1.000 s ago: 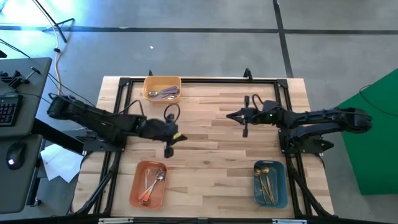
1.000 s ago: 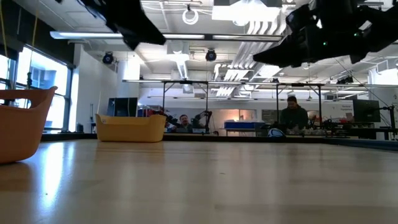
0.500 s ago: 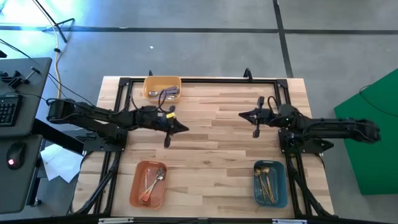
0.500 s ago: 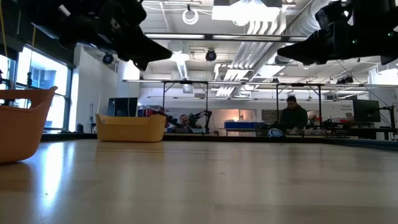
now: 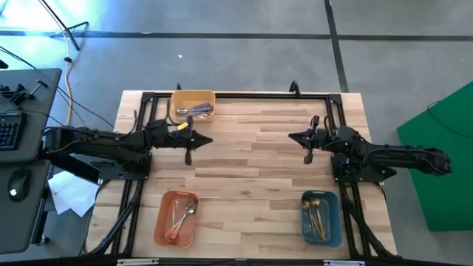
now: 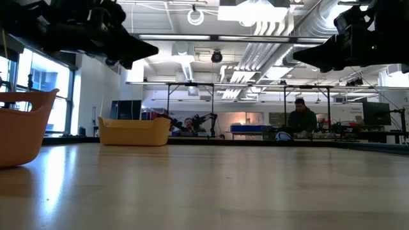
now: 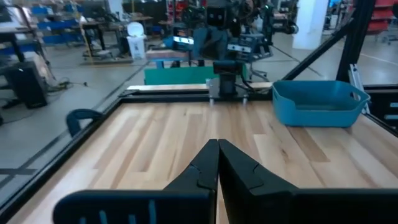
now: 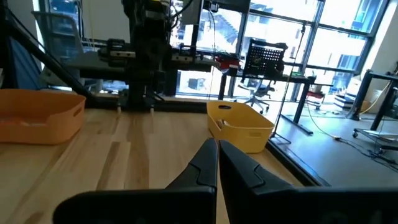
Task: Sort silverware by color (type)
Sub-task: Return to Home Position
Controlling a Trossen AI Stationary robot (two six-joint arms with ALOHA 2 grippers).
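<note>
Right, by my read you're on the run home now, and the sorting looks done. Your left end effector hangs above the counter toward its left edge, fingers clenched tip to tip with nothing between them. Your right end effector mirrors it toward the right edge, clenched and empty too. The two point at each other across bare boards, well apart.

Now the silverware. The lavender-handled spoons sit in the yellow bin against the far edge, lying roughly along that edge. That's just beyond your left end effector, so the left arm is the nearer one there. The orange-handled spoons are in the orange bin by the near edge on the left side, handles running near-to-far at a slight slant. The gold spoons are in the blue bin by the near edge on the right, also near-to-far. I see no spoon loose on the boards.

So every spoon lies off to the side of each arm's line, not along it. Pulling each arm toward its own edge should find open room. I'd watch the yellow bin close by the left wrist and the black frame rails along the edges.
</note>
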